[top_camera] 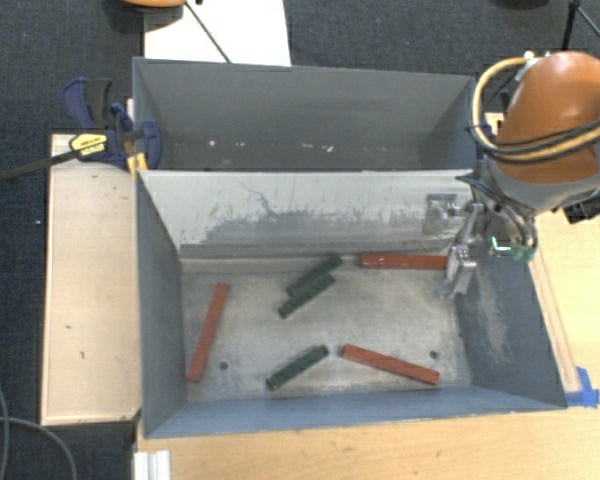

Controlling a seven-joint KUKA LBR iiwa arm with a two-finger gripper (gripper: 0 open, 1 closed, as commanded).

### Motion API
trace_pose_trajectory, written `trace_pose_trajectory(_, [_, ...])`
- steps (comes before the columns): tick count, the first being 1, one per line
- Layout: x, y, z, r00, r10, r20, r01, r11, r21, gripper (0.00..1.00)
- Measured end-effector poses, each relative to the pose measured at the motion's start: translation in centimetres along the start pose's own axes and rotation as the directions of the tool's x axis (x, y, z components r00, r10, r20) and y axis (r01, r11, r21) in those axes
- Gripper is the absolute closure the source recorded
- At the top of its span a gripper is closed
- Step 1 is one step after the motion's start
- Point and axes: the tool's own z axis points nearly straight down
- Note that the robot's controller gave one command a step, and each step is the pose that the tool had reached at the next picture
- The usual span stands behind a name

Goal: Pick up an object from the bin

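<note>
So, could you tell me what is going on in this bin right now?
The arm's gripper is low at the back right of the grey metal bin, beside the right end of a red-brown stick lying along the back wall. That stick lies flat, not lifted. Also loose on the floor: a left red-brown stick, a front red-brown stick, dark green sticks in the middle and a front dark green stick.

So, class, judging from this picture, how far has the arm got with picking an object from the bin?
Early on. Done: the gripper is down in the bin, beside the right end of a red stick lying along the back wall. In hand: nothing looks lifted; that stick lies flat. Left: gripping a stick and raising it out.
</note>
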Motion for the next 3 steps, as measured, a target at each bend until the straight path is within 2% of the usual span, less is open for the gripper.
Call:
trace_pose_trajectory(1, [-0.2,0.0,-0.4,1.0,-0.002,0.008,0.002,1.0,0.001,0.0])
trace_pose_trajectory(2, [3.6,2.6,6.9,0.998,-0.059,0.01,0.059,0.998,0.001,0.0])
trace_pose_trajectory(3, [8.9,3.8,6.1,0.996,-0.084,-0.003,0.084,0.996,0.0,0.0])
